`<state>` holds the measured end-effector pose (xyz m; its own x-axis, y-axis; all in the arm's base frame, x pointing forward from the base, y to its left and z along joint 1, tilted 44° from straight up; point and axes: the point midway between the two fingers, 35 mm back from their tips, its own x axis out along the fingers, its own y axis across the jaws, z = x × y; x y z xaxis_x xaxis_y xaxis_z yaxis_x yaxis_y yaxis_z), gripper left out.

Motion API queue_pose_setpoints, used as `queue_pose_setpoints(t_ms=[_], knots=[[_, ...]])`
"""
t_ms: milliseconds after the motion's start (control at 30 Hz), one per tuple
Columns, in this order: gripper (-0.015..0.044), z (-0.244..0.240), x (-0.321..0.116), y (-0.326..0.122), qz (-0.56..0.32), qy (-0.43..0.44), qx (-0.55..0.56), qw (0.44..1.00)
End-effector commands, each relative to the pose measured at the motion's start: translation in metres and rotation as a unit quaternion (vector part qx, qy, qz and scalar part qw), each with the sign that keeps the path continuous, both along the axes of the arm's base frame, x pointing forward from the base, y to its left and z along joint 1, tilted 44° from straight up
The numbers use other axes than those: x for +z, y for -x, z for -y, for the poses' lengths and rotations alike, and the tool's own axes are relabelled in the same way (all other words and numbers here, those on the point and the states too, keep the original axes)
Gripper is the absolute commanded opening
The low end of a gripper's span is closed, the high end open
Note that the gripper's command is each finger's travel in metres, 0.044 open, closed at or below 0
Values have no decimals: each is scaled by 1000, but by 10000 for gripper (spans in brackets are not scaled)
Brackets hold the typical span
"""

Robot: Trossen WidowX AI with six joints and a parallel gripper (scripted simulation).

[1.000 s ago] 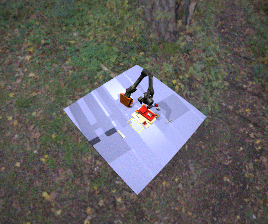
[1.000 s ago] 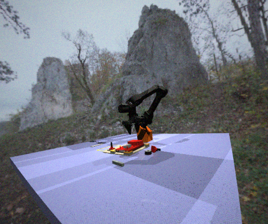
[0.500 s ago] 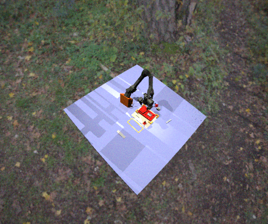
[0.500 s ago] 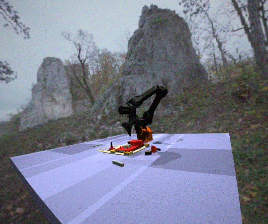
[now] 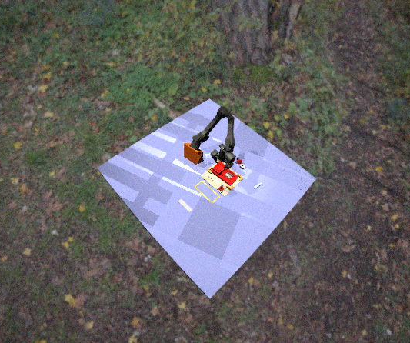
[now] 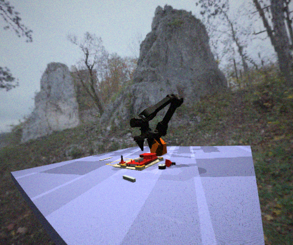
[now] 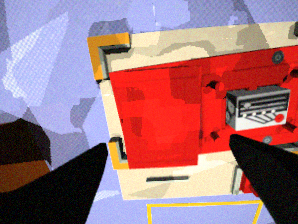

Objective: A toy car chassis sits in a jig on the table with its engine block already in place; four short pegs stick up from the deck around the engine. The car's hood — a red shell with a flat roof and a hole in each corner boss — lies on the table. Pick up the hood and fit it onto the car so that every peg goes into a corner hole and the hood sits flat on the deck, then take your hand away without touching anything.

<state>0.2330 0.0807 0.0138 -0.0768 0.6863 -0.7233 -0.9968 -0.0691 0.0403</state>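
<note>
The red chassis [image 5: 231,181] [image 6: 134,163] [image 7: 240,70] sits in the cream jig [image 5: 211,178] [image 7: 135,191] between orange-yellow corner stops. The grey and white engine block [image 5: 228,175] [image 7: 257,100] is on its deck, with short red pegs around it and no hood over them. A raised flat red block [image 7: 160,115] stands at one end of the chassis. My gripper [image 6: 146,148] [image 7: 167,144] is open and empty, above the jig; the wrist view has its fingertips either side of the red block's lower edge. I cannot pick out the hood with certainty; the arm hides part of the table.
A small red piece [image 5: 239,161] [image 6: 168,162] and a black and white wheel [image 5: 242,166] [image 6: 161,166] lie beside the jig. An upright red part [image 5: 221,188] [image 6: 122,160] stands at the jig's side, near a yellow outline [image 7: 200,204]. A pale bar [image 5: 185,205] and white block [image 5: 258,185] lie farther out.
</note>
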Motion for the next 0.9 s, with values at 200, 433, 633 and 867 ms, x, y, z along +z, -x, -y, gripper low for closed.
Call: queue_pose_setpoints(t_ms=[200, 433, 633, 867], knots=[[440, -8, -7, 2, -2, -3, -1, 1000], [440, -12, -11, 3, -2, -3, -1, 1000], [440, -16, -15, 4, -2, -3, -1, 1000], [440, -20, -18, 6, -3, -4, -1, 1000]])
